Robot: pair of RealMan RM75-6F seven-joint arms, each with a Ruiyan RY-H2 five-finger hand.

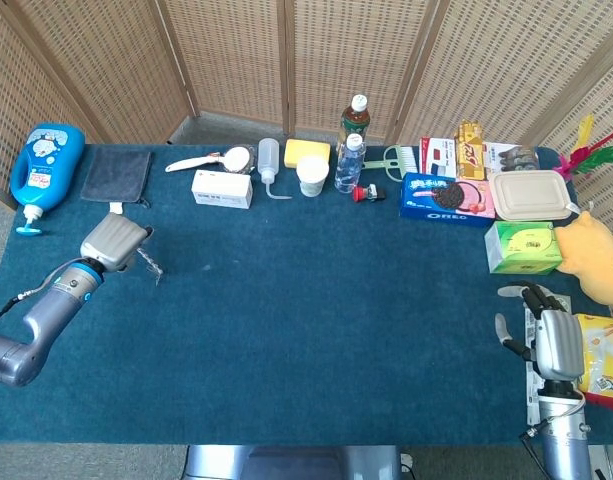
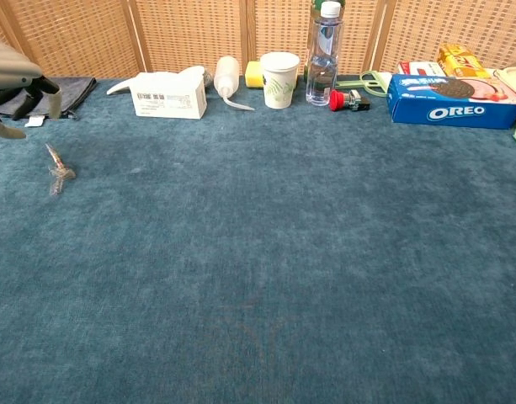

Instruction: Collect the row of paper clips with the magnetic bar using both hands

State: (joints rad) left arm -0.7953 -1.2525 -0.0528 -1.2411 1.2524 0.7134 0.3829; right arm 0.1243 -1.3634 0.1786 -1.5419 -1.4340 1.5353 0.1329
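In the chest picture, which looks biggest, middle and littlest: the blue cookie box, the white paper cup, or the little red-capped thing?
1. Blue Oreo cookie box
2. White paper cup
3. Small red-capped item

All three stand in the same back row, so nearness hardly affects this.
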